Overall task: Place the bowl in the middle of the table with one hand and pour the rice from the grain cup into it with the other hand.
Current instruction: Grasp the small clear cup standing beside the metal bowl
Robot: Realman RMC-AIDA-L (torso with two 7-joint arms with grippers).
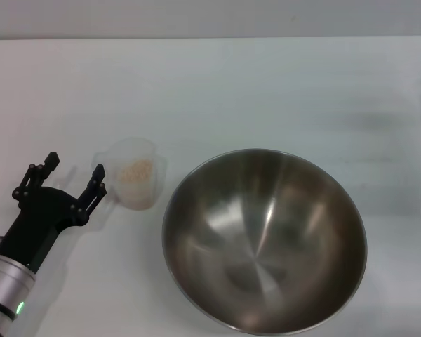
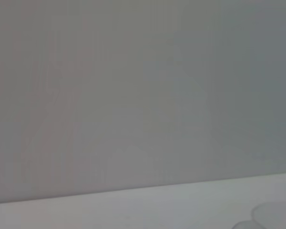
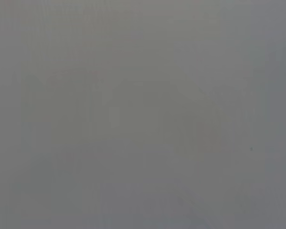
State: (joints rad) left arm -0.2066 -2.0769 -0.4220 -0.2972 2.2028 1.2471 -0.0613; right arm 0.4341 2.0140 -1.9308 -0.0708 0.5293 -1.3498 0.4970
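The steel bowl (image 1: 264, 239) sits on the white table (image 1: 266, 91), right of centre and near the front edge, empty inside. The clear grain cup (image 1: 133, 181) stands upright just left of the bowl, with a mound of rice (image 1: 136, 169) in it. My left gripper (image 1: 75, 168) is open, low over the table just left of the cup, its right finger (image 1: 96, 184) close beside the cup's side. The cup's rim shows faintly in the left wrist view (image 2: 275, 213). My right gripper is out of view; the right wrist view shows only plain grey.
The table's far edge (image 1: 210, 38) meets a grey wall. Bare tabletop lies behind the bowl and cup and to the right.
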